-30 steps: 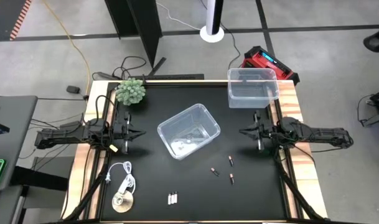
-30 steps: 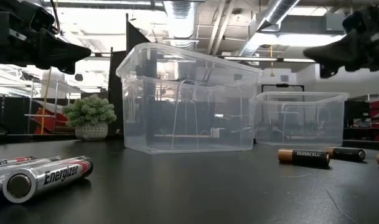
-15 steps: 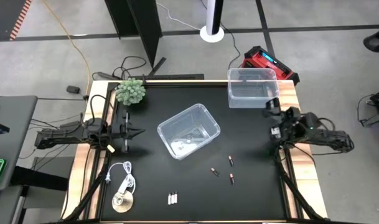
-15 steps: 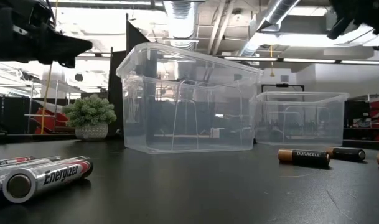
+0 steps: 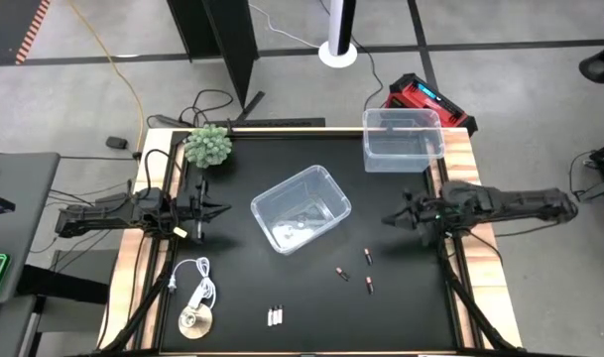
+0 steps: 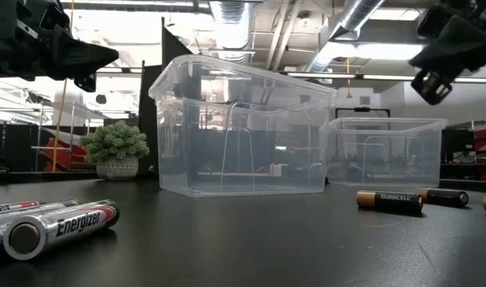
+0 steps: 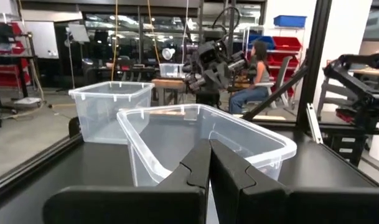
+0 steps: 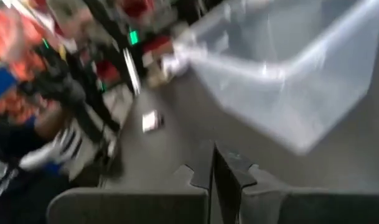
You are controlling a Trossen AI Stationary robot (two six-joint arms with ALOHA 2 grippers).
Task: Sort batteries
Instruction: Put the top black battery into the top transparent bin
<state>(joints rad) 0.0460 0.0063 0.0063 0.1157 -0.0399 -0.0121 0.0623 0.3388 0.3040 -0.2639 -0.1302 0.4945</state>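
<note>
Two arms are seen over the black table (image 5: 232,297), and places below are given relative to the central clear bin (image 5: 301,209). Left of that bin, the left end effector (image 5: 225,210) is held above the table with its fingers pressed together and nothing between them. A small potted plant (image 5: 208,146) is found behind and to the left of the bin; a white coiled cable with a disc (image 5: 195,302) lies in front and to the left. Three pale silver batteries (image 5: 274,316) are laid side by side in front of the bin, near the table's front edge. Three dark batteries with copper ends (image 5: 358,272) are scattered in front and to the right of the bin, apart from one another. A second clear bin (image 5: 402,139) stands behind and to the right. Right of the central bin, the right end effector (image 5: 389,218) is held clear of the table, fingers closed, gripping nothing.
</note>
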